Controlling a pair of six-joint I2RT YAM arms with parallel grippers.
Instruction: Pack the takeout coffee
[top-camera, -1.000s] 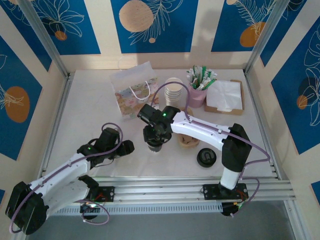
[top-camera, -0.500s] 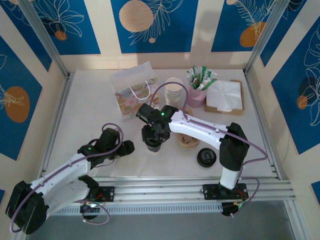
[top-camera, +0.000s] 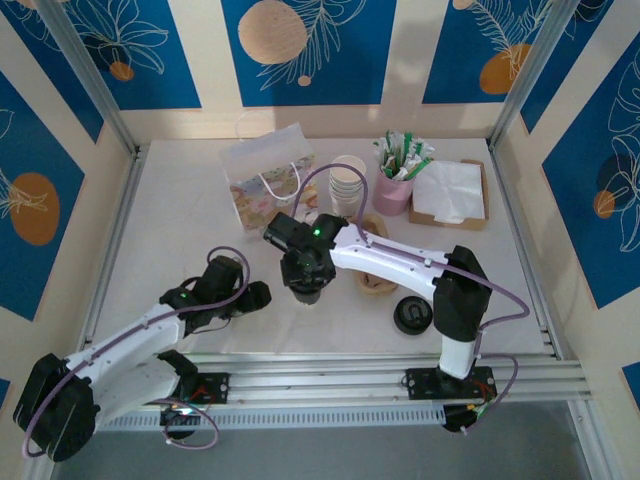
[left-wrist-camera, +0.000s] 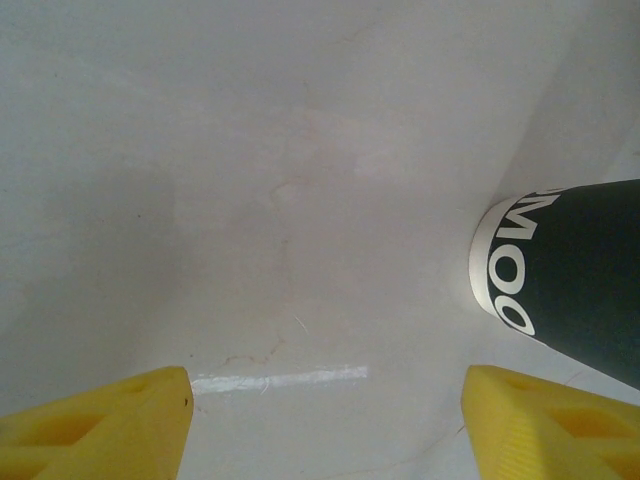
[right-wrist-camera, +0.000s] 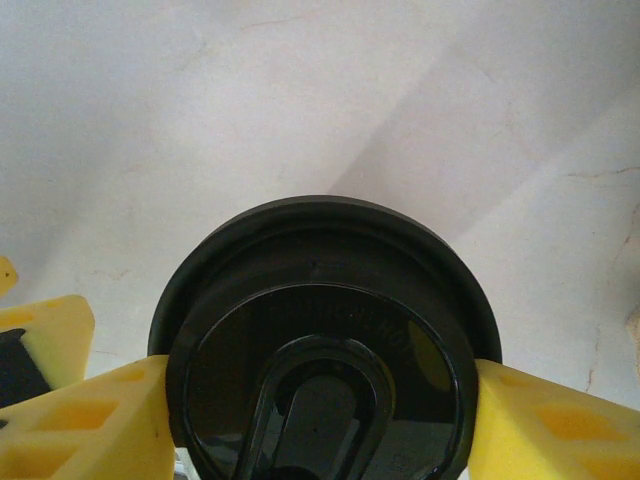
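Squarely at the near middle of the table (top-camera: 180, 230), my right gripper (right-wrist-camera: 320, 400) clasps the takeout coffee (right-wrist-camera: 320, 340) from above. Its yellow pads (right-wrist-camera: 90, 410) press either side of the black lid (right-wrist-camera: 250, 260), and the jaws stand fairly wide because the lid is wide. My left gripper (left-wrist-camera: 325, 385) hovers just left of the cup, jaws well apart with nothing between them. The cup's dark lettered wall is visible at the right of that wrist view. I judge the paper wall soft and easy to crush, and the plastic rim stiffer but smooth. The lid could pop off under load, so a hold just under the rim looks safer. I cannot tell whether the cup is full. The flowered gift bag (top-camera: 262, 185) stands far and slightly left and is probably the destination. To its right are the stack of lidless cups (top-camera: 347, 185), a pink pot of sachets (top-camera: 393, 193) and a napkin tray (top-camera: 483, 190). Brown pieces (top-camera: 377, 283) lie just right of the cup, with a spare black lid (top-camera: 412, 315) nearer, so the cup stack beside the bag looks the likeliest obstacle.
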